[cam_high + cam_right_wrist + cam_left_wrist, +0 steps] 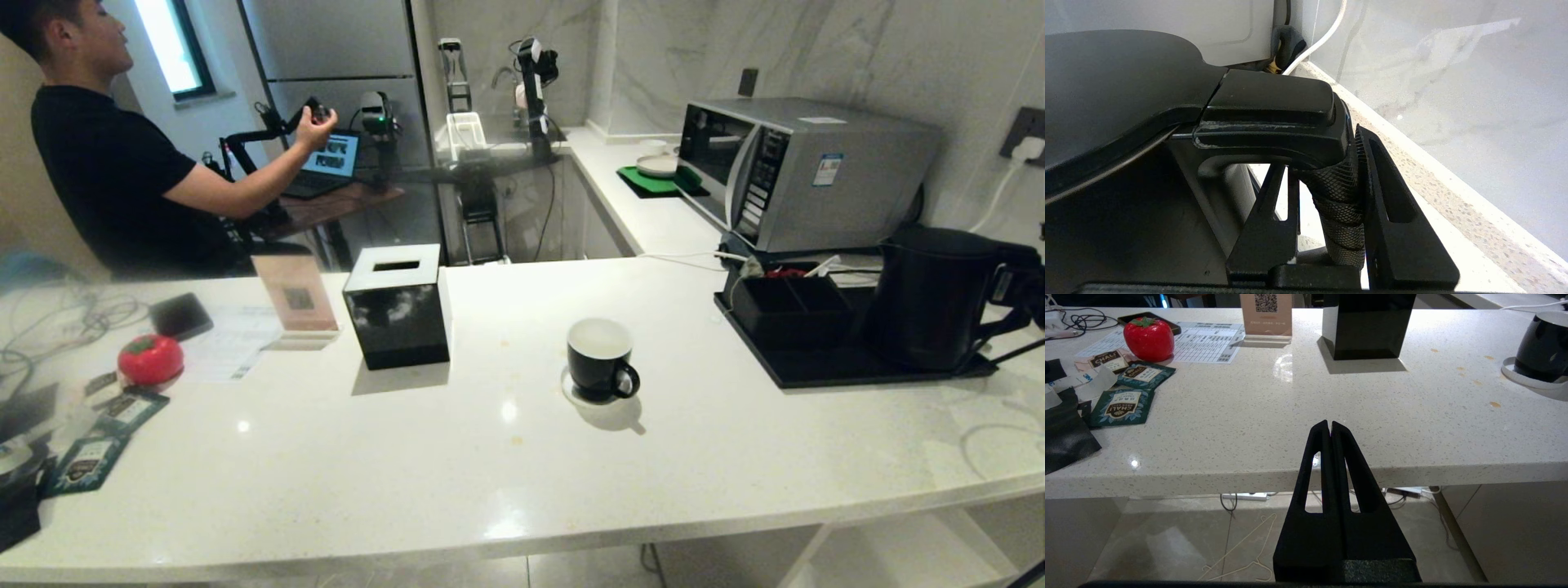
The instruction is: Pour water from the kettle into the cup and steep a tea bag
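The right gripper [1331, 179] pinches the textured loop handle of the matte black tapered electric kettle [931, 298], which stands on a flat black tray [816, 371] at the worktop's [490, 465] three o'clock side. The small glossy black cup [600, 359] with a white inside sits near the middle, at about nine o'clock from the kettle. The left gripper [1329, 426] hangs off the worktop's near edge, its fingers pressed together.

Kitchen: microwave [804, 167], stone counter [457, 457].
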Available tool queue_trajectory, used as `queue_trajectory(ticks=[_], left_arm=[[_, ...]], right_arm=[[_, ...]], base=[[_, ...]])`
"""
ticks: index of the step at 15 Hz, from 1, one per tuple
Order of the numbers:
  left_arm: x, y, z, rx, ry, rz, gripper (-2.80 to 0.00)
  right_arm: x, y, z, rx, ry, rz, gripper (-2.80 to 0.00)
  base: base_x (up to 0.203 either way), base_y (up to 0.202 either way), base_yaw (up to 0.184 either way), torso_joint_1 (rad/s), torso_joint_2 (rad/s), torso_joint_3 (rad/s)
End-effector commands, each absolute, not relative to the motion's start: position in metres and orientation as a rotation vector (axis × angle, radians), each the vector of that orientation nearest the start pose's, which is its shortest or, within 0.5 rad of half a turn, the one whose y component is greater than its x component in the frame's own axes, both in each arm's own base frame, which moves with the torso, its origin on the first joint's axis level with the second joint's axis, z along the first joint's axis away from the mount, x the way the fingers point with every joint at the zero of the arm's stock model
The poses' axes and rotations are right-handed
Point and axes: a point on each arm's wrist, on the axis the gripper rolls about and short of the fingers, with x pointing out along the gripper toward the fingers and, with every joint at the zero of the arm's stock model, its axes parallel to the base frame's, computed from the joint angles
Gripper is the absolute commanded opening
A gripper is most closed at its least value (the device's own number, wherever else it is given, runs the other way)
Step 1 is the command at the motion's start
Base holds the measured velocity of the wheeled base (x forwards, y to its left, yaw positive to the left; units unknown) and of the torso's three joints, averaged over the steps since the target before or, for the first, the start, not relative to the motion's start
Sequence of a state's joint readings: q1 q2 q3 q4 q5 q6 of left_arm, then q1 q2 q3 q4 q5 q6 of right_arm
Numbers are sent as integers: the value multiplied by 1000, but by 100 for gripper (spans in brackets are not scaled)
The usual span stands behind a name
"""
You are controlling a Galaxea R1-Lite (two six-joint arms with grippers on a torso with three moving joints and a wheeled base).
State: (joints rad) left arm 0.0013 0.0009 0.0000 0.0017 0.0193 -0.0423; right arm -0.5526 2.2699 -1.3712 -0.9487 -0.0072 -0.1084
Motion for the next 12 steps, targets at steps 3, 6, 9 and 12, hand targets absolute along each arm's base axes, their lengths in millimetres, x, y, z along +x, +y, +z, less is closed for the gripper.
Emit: queue_trajectory(ticks=[3, 6, 9, 12], left_arm=[[-23, 0, 75, -43, 3, 22, -280], [-23, 0, 75, -43, 3, 22, -280], [-23, 0, 75, -43, 3, 22, -280], [-23, 0, 75, -43, 2, 22, -280]], right_arm=[[404, -245, 141, -106, -35, -555, -280], [406, -246, 136, -105, -30, -556, -280], [407, -247, 132, -105, -31, -556, -280], [408, -247, 128, -103, -30, -554, -280]], base=[[0, 0, 0, 0, 0, 0], [0, 0, 0, 0, 0, 0], [0, 0, 0, 0, 0, 0], [0, 0, 0, 0, 0, 0]])
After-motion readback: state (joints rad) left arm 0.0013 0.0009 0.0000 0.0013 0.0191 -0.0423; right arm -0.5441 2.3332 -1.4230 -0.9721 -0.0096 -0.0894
